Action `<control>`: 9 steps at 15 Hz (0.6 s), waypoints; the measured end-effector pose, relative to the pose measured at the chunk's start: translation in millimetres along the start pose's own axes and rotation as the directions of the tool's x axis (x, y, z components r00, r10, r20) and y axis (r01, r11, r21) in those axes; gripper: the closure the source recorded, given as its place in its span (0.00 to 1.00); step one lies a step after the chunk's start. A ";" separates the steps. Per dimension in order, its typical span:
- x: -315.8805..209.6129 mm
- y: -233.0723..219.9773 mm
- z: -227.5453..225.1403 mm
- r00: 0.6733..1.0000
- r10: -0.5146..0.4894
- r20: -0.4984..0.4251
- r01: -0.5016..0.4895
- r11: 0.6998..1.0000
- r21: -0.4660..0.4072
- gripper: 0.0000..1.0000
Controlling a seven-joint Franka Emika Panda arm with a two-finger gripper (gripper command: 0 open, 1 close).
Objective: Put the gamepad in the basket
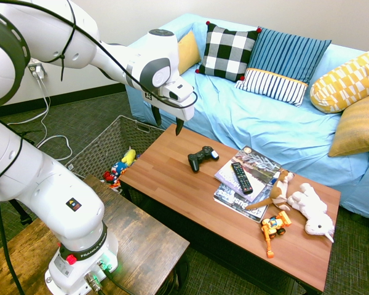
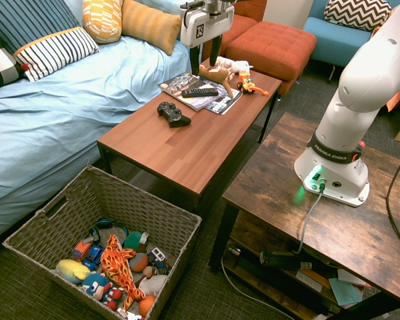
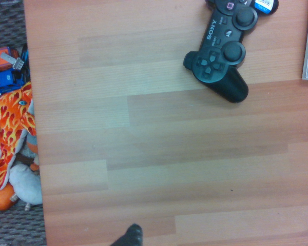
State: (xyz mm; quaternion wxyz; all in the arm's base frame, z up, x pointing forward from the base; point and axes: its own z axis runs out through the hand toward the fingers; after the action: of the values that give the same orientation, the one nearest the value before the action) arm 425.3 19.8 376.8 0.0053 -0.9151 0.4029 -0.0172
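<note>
Judging from the first exterior view, the task has barely begun: the gamepad (image 1: 202,158) lies untouched on the wooden coffee table (image 1: 172,178), beside the magazines (image 1: 249,178) that carry the TV remote (image 1: 241,177). The gripper (image 1: 167,120) hangs above the table's end with its fingers spread wide and nothing between them. The gamepad sits at about four o'clock from it, near but clearly apart. The basket (image 1: 101,150) stands on the floor past the table's end, at roughly eight o'clock from the gripper, with toys inside.

In the second exterior view the gripper (image 2: 205,59) points straight down over the table (image 2: 187,143), open and empty. The gamepad (image 2: 173,114) lies at about seven o'clock from it, on bare wood just short of the magazines (image 2: 200,92). The basket (image 2: 107,233) sits lower still, at around seven o'clock beyond the table's near end, well apart from the gamepad and already holding a pile of small toys.

In the wrist view the gamepad (image 3: 223,56) shows sharply toward one o'clock, sticks and buttons facing up, one handle pointing into the picture. Bare table (image 3: 159,164) fills the middle, so the gripper is not yet above the gamepad. Toys from the basket show along the nine o'clock edge. Everything is left to do: centring over the gamepad, descending, gripping, lifting, and carrying it to the basket.
</note>
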 end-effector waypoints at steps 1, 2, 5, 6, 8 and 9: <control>0.6 -0.8 -0.1 1.000 0.000 0.000 0.000 1.000 0.000 0.00; 1.3 -1.6 0.4 1.000 0.000 -0.002 0.000 1.000 0.003 0.00; 16.6 -17.7 4.0 0.998 0.054 -0.027 -0.053 0.998 0.023 0.00; 27.0 -26.2 10.8 0.996 0.086 -0.029 -0.085 0.996 0.018 0.00; 50.6 -43.1 36.8 0.988 0.149 -0.028 -0.149 0.989 -0.002 0.00; 61.1 -52.0 53.2 0.984 0.176 -0.024 -0.176 0.984 -0.011 0.00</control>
State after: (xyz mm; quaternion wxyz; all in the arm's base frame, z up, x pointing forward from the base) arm 506.8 9.6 326.5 -0.0038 -0.8756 0.4825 -0.0243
